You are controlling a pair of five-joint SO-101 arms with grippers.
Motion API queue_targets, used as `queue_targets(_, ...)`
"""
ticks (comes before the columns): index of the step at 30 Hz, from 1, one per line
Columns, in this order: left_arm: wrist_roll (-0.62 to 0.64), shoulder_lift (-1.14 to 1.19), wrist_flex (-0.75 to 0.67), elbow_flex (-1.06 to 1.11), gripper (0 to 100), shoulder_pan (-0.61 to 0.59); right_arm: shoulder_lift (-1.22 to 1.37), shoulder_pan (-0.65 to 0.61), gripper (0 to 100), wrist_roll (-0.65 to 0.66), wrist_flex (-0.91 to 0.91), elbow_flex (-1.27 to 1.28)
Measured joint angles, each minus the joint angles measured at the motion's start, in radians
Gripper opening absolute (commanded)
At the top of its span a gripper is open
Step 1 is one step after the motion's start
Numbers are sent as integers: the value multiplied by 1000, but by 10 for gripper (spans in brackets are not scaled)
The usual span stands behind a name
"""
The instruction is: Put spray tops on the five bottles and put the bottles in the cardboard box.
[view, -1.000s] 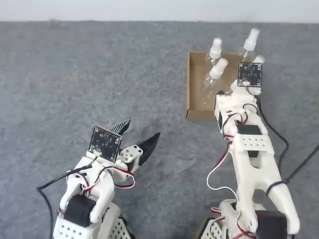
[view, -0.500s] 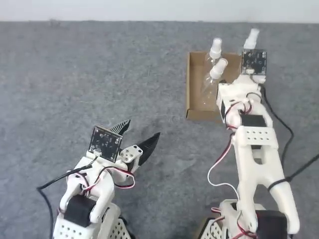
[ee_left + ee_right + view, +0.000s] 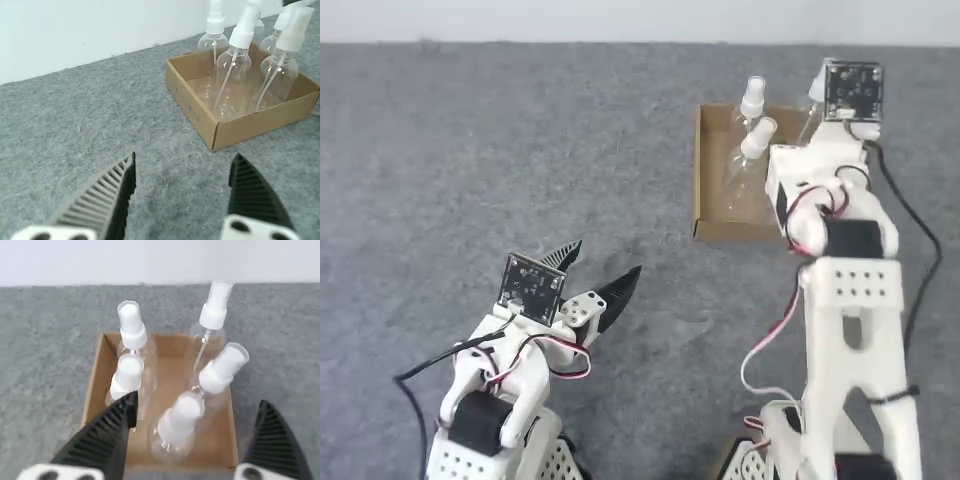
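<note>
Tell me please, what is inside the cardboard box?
Five clear bottles with white spray tops are inside the cardboard box. In the right wrist view, the fingers of the right gripper cover its near corners.

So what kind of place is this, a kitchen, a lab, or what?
Probably a robotics lab bench: a left arm and right arm with exposed wiring sit at a grey felt-covered table by a bare white wall, with a cardboard box of spray bottles.
</note>
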Motion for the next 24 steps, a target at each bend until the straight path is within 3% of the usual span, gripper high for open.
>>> queue_targets(7,0,0,0,0,283,-6,-183,-15,299,0,92,114)
queue_targets(14,0,0,0,0,283,-97,-359,-44,299,6,157,307)
queue_targets(20,0,2,0,0,283,-109,-532,-48,299,155,236,496)
queue_targets(24,0,0,8,0,283,-198,-701,-48,299,222,288,624)
